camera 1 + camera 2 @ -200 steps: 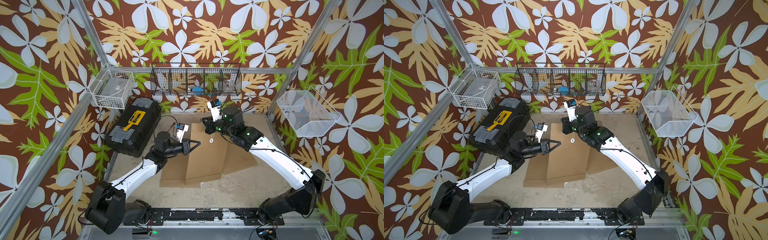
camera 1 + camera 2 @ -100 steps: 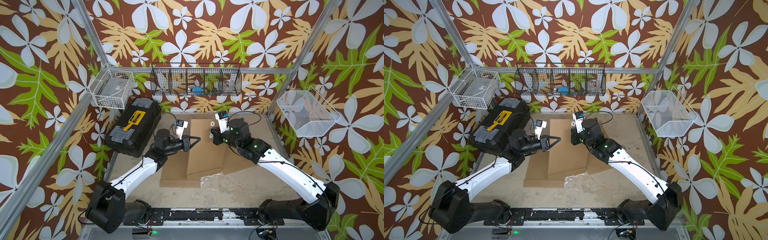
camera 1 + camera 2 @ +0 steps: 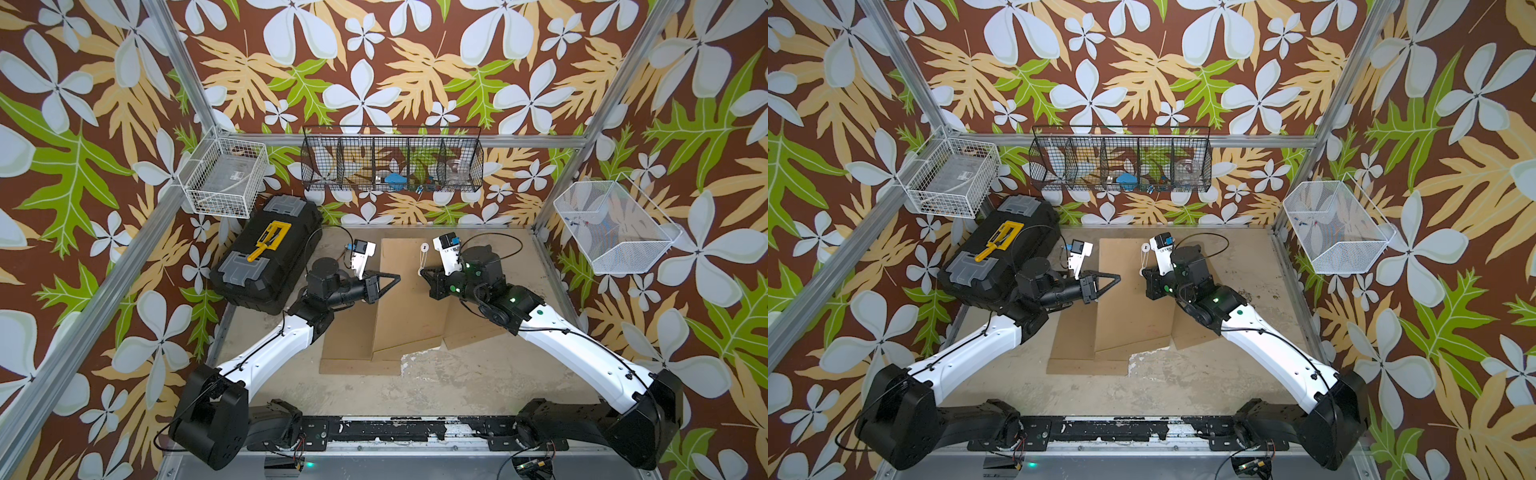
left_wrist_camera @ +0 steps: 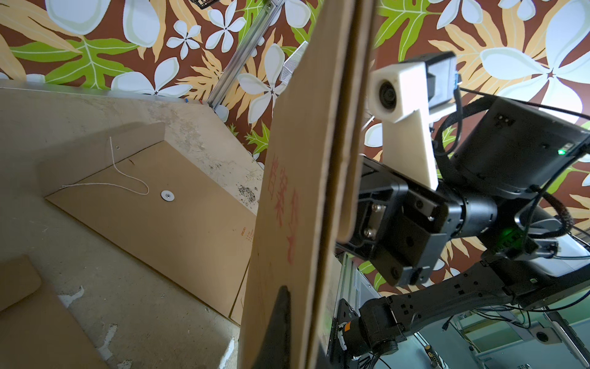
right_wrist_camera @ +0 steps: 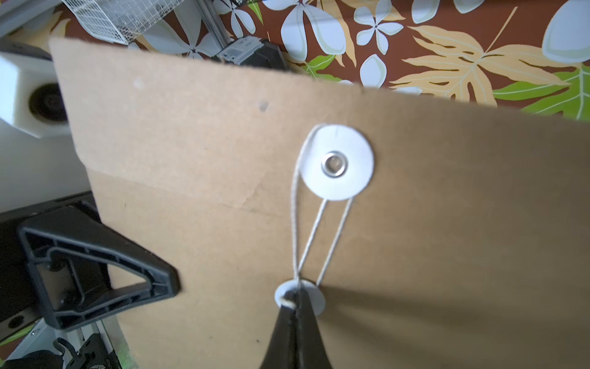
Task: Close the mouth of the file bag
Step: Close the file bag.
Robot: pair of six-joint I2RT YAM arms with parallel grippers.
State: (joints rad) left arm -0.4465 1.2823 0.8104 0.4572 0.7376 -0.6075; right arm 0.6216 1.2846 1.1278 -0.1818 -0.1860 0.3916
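Observation:
A brown file bag (image 3: 401, 299) (image 3: 1125, 303) is held up off the table between both arms. My left gripper (image 3: 397, 276) (image 3: 1118, 276) is shut on its side edge; in the left wrist view the file bag (image 4: 303, 191) shows edge-on with one finger (image 4: 277, 319) against it. My right gripper (image 5: 297, 306) (image 3: 422, 272) is shut on the white string (image 5: 335, 242) at the lower white disc (image 5: 311, 298). The string runs up around the upper disc (image 5: 336, 163) (image 3: 424, 247) on the flap, which is folded down.
More brown file bags (image 3: 357, 353) (image 4: 175, 223) lie flat on the table under the arms. A black toolbox (image 3: 268, 253) stands at the left. Wire baskets hang on the left (image 3: 226, 176), back (image 3: 392, 160) and right (image 3: 611, 226) walls.
The right gripper came down from the bag's top edge to the lower disc, with the string. The bag and the left gripper shifted slightly toward the back wall.

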